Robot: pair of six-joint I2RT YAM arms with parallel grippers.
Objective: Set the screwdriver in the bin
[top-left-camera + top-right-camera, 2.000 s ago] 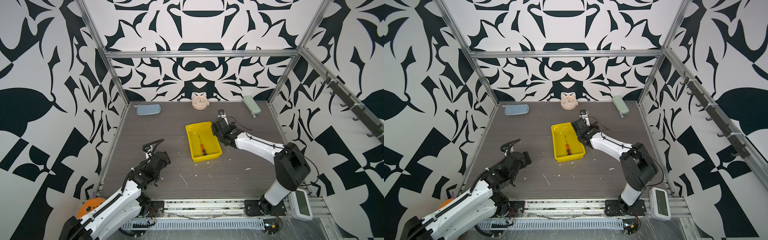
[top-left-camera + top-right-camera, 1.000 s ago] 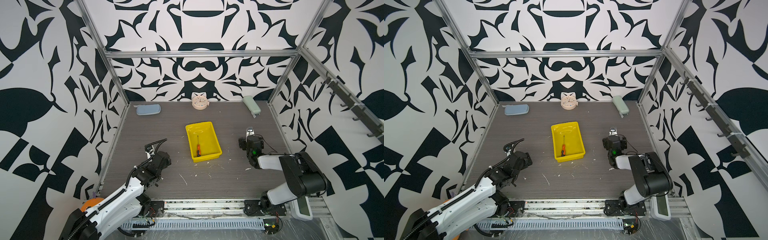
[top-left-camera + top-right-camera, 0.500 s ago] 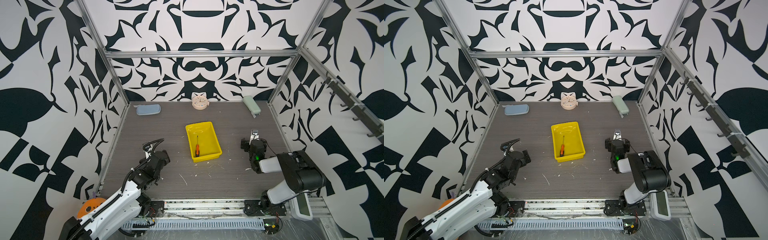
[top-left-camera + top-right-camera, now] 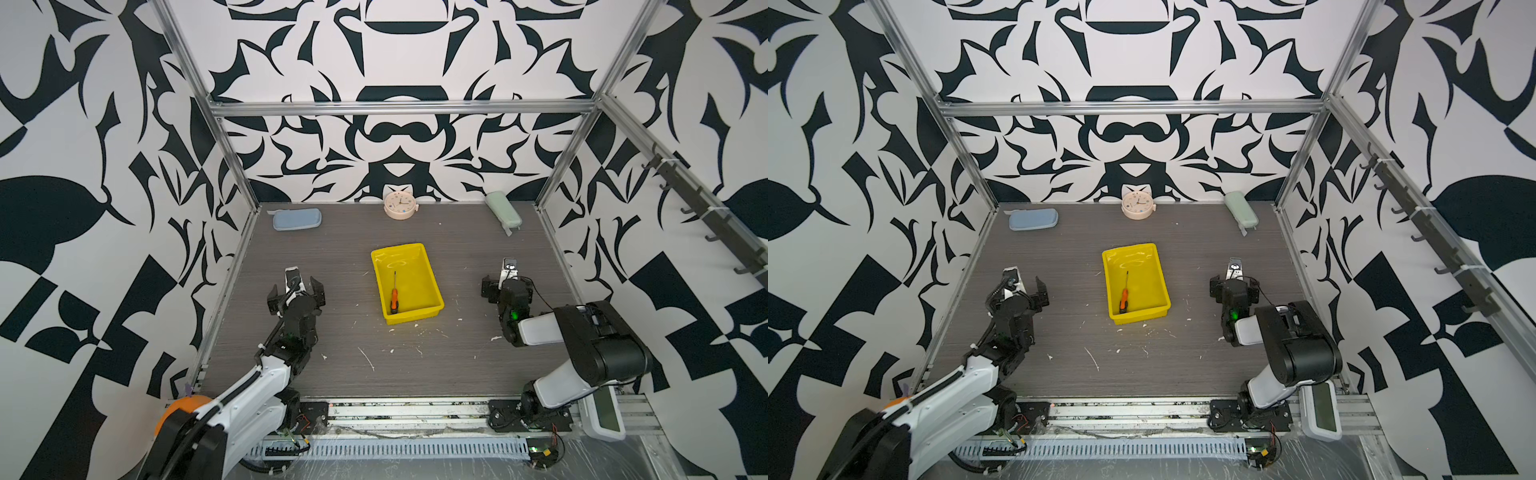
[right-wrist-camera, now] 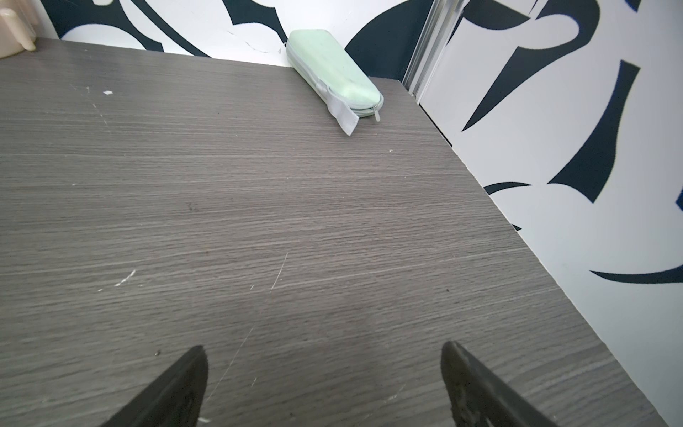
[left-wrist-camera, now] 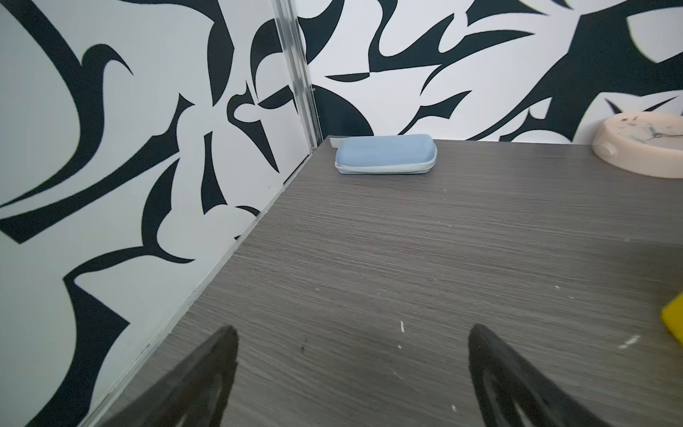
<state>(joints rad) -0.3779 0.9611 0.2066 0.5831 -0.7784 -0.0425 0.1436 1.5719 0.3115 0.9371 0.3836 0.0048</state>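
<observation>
The screwdriver (image 4: pixel 394 296) lies inside the bin (image 4: pixel 420 279) by its left wall, butt toward the front rim. Open table (image 4: pixel 457 365) rings the bin. The right arm crouches low, the left higher, left gripper (image 6: pixel 351 332) and right gripper (image 5: pixel 321 347) well apart from the bin, each spread wide, empty. The left wrist view clips the bin to one corner.

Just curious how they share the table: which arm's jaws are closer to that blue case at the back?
Left. The left arm, jaws open, faces the blue case from directly in front; the right arm sits across the table, beyond the yellow bin.
</observation>
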